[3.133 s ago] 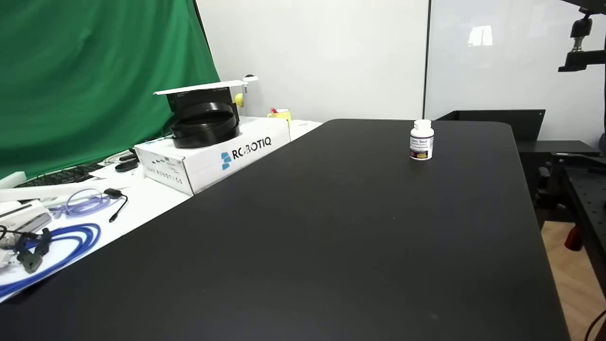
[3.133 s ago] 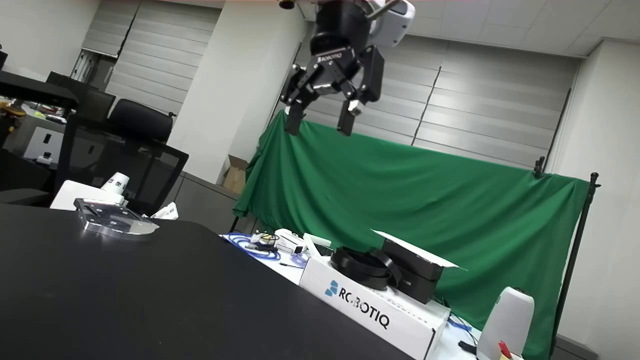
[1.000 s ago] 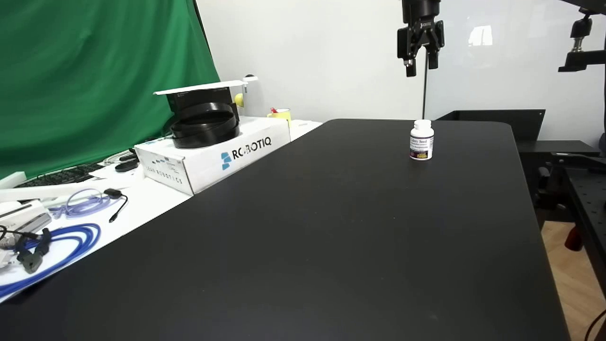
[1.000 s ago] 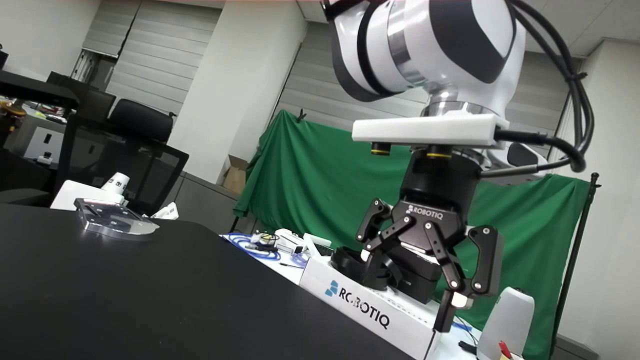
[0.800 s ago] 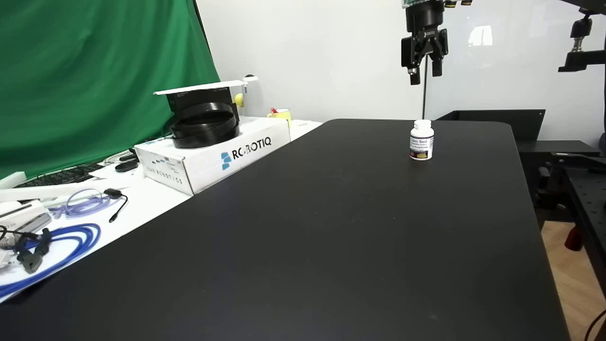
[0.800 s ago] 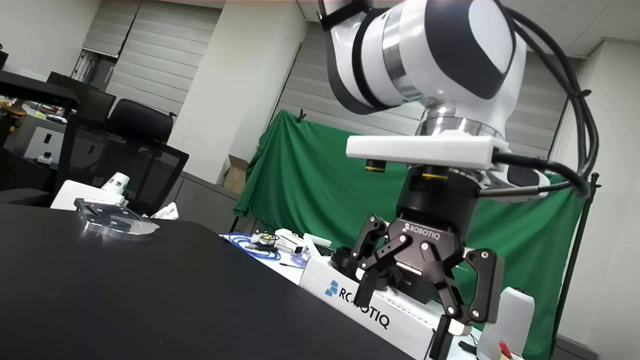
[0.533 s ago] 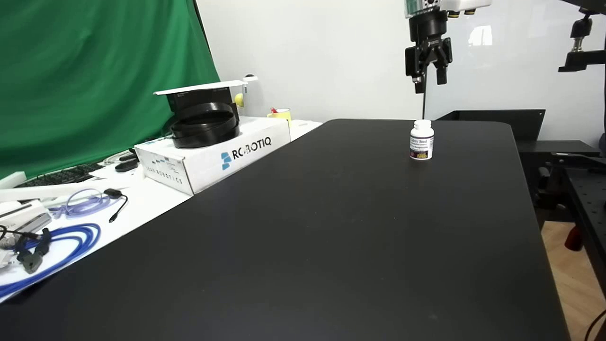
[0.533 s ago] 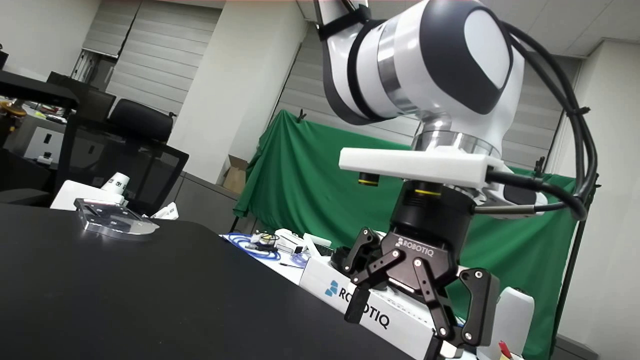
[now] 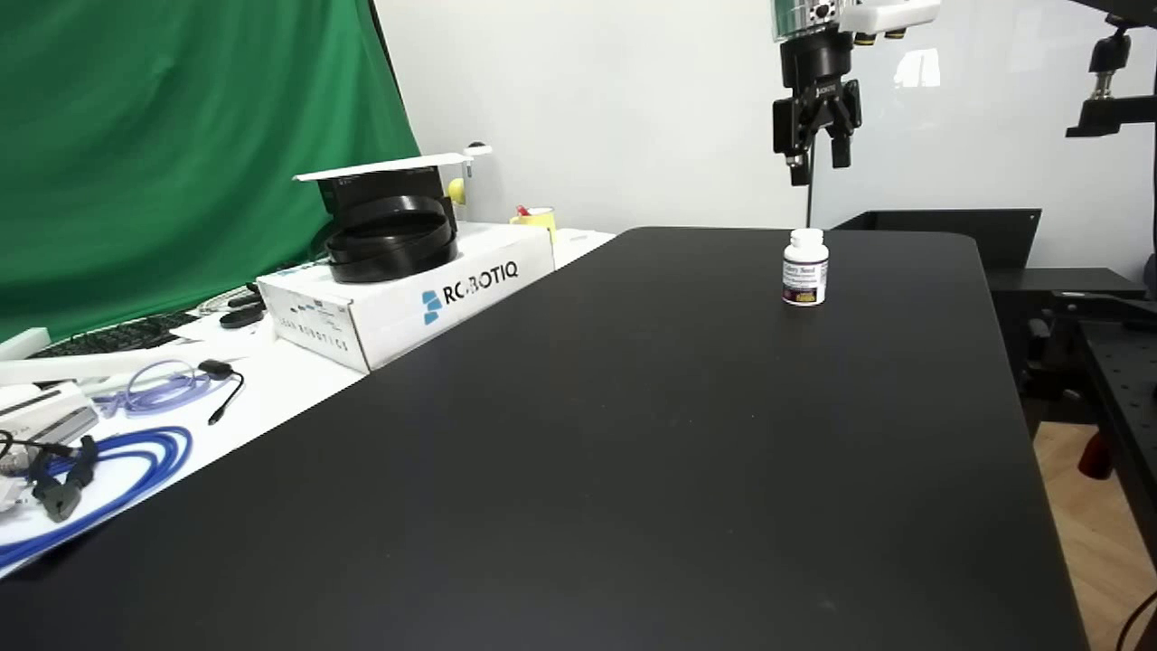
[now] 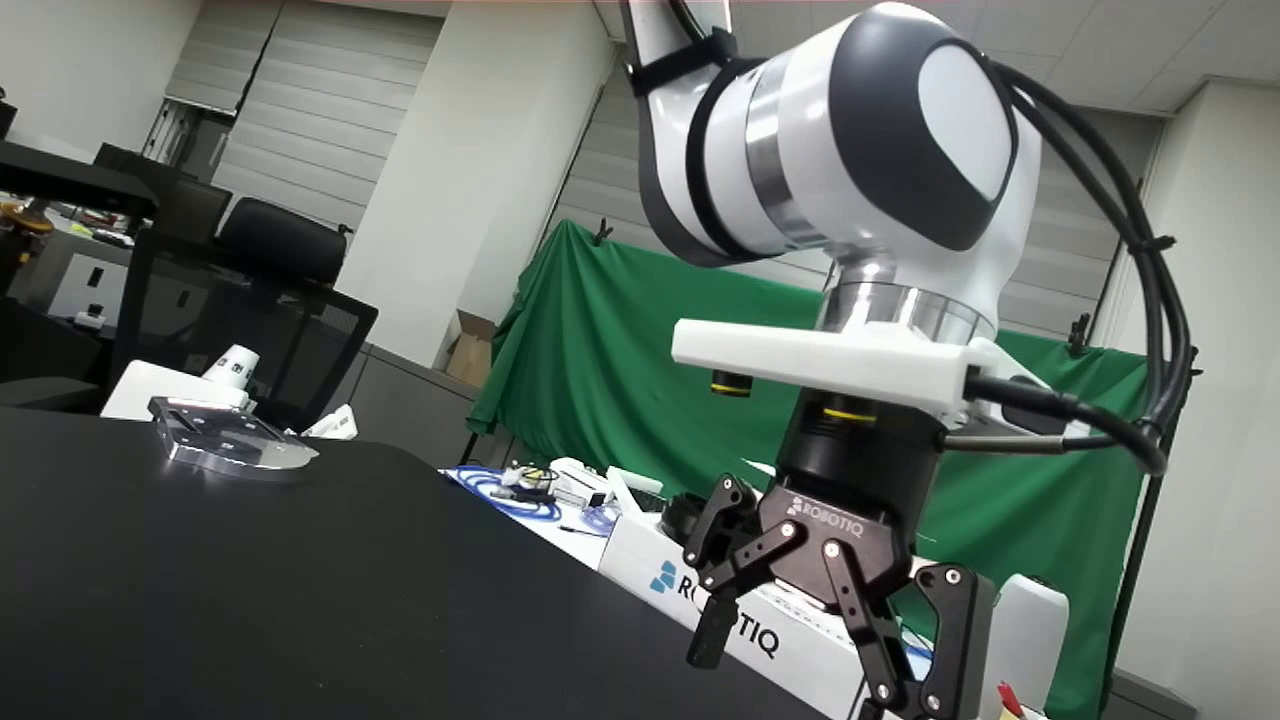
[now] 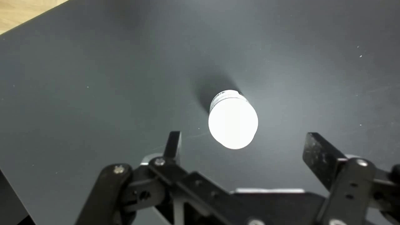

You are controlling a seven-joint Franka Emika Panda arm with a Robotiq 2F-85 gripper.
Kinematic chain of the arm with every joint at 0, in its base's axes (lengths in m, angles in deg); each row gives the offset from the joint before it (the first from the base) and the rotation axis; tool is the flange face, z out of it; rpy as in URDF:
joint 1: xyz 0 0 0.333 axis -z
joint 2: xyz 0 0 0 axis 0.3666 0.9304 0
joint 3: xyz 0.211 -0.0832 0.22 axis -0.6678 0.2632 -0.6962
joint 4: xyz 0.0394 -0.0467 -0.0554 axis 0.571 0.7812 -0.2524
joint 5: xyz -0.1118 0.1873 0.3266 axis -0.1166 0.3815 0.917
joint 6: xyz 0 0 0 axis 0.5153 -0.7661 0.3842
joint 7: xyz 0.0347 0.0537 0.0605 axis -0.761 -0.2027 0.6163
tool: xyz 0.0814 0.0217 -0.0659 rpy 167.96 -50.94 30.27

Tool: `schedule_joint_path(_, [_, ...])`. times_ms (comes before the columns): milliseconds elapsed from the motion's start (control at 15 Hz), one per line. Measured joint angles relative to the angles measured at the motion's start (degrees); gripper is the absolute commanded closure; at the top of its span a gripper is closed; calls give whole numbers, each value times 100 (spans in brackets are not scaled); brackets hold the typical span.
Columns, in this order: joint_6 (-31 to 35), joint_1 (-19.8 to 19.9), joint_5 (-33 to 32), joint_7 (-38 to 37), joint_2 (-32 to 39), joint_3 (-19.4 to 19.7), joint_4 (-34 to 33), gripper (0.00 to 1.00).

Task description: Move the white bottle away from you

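The white bottle [image 9: 804,268] stands upright near the far end of the black table [image 9: 687,407] in an exterior view. It has a white cap and a dark label band. In the wrist view the bottle [image 11: 233,123] is seen from above, overexposed, ahead of and between the spread fingers. My gripper [image 9: 821,167] points down and hangs above the bottle, with a gap between fingertips and cap. It is open and empty, with the fingers wide apart [image 11: 244,137]. In an exterior view [image 10: 790,680] one fingertip is cut off by the lower edge, and the bottle is out of view.
A white Robotiq box [image 9: 452,289] with black rings [image 9: 393,240] on it stands on a white side table left of the black table. Blue cables [image 9: 145,470] lie there too. A clear plate [image 10: 235,440] lies at a table corner in an exterior view.
The arm has come down from out of view to above the bottle. Over the last half second the gripper has sunk slightly further. The fingers stay open, and the bottle has not moved.
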Motion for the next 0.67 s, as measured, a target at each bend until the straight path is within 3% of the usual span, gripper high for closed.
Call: schedule_joint_path(667, [1115, 25, 86, 19, 643, -31, 224, 0])
